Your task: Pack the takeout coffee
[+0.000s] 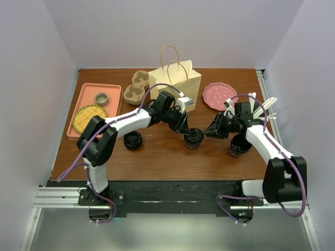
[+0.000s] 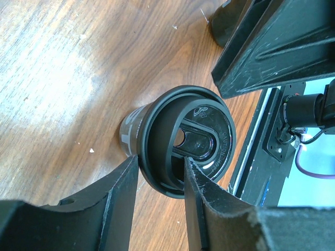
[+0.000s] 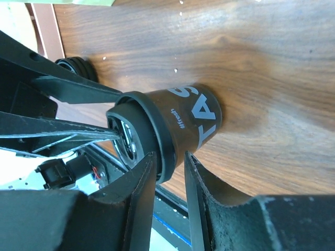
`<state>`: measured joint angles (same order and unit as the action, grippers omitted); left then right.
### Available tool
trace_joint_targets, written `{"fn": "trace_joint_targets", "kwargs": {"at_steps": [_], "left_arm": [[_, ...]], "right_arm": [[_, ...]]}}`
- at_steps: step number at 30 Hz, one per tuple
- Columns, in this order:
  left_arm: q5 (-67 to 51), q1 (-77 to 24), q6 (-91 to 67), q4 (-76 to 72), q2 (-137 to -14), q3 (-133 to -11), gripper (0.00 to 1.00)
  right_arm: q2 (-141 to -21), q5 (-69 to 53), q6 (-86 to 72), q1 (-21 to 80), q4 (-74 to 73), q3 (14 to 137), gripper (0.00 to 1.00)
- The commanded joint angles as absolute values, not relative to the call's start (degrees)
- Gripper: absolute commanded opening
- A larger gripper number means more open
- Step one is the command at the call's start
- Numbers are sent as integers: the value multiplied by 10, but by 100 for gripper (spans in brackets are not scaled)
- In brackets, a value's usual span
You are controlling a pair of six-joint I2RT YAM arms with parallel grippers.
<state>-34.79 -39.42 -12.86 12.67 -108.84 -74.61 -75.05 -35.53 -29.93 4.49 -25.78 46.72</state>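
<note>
You are at the grasping step, I judge: one coffee cup (image 1: 193, 138) stands on the table (image 1: 162, 159) in front of the paper bag (image 1: 175, 83), on the side nearer the arm bases, and both grippers meet at its black lid (image 2: 201, 141); nothing is packed yet. The left gripper (image 1: 186, 127) comes at it from the bag's side, and in the left wrist view its jaws stand partly apart with the lid's rim between them; the right gripper (image 1: 208, 133) comes from the bag's right, and in the right wrist view its jaws are closer together, astride the same rim where it overhangs the cup's printed wall (image 3: 196, 117); whether either pair actually bites, you cannot tell. The next move calls for one firm hold and the other gripper clear, then a level lift towards the bag, or towards the pulp cup carrier (image 1: 136, 88) just left of the bag, since a pinch on the rim alone may pull the lid off. The bag's inside is hidden from above; you cannot see if the cup is full; a stack of black lids and the other cup sit nearer the bases, the lids off the bag's left (image 1: 133, 140), the cup off its right (image 1: 239, 145) half behind the right arm.
</note>
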Motion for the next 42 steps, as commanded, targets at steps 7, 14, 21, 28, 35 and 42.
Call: {"fn": "trace_joint_targets", "kwargs": {"at_steps": [7, 14, 21, 28, 35, 42], "left_arm": [[-172, -388, -57, 296, -1175, -670, 29], [-177, -388, -62, 291, -1175, -664, 29], [-174, -388, -65, 290, -1180, -664, 29], [-173, -388, -70, 288, -1184, -660, 29], [-171, -388, -91, 278, -1178, -643, 29], [-180, -390, -112, 261, -1179, -623, 28]], "right_arm": [[-751, -388, -333, 46, -194, 425, 29], [-755, -399, -355, 48, -158, 391, 27], [-753, -387, -363, 48, -135, 342, 24], [-735, -371, -403, 48, -77, 264, 16], [-764, -351, -423, 48, -12, 202, 12], [-790, -362, -422, 48, 84, 187, 15]]}}
